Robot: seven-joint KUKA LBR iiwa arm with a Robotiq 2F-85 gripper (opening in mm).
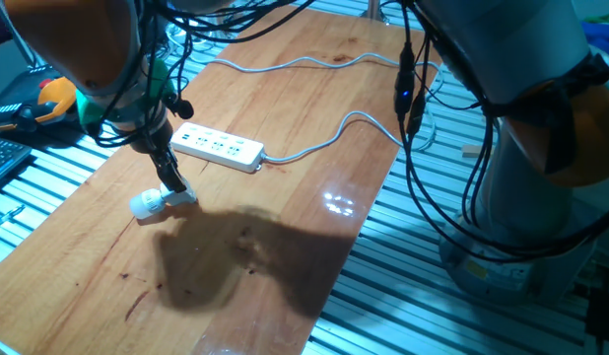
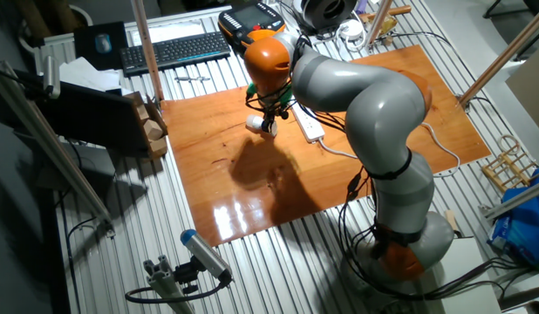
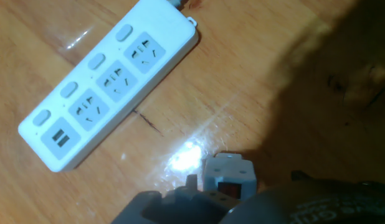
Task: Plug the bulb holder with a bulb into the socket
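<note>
End effector (image 1: 174,184) hovers over one bulb holder (image 1: 165,201) with one bulb (image 1: 142,207), near one socket (image 1: 217,148)

The socket (image 1: 218,148) is laid flat on the table (image 1: 314,227), its cable (image 1: 324,143) trailed off from one end across the board. The bulb holder (image 1: 169,200) is set on the table just beside the socket, apart from it, the bulb (image 1: 142,206) turned away from the strip. The gripper (image 1: 175,187) is placed directly over the holder.
</note>
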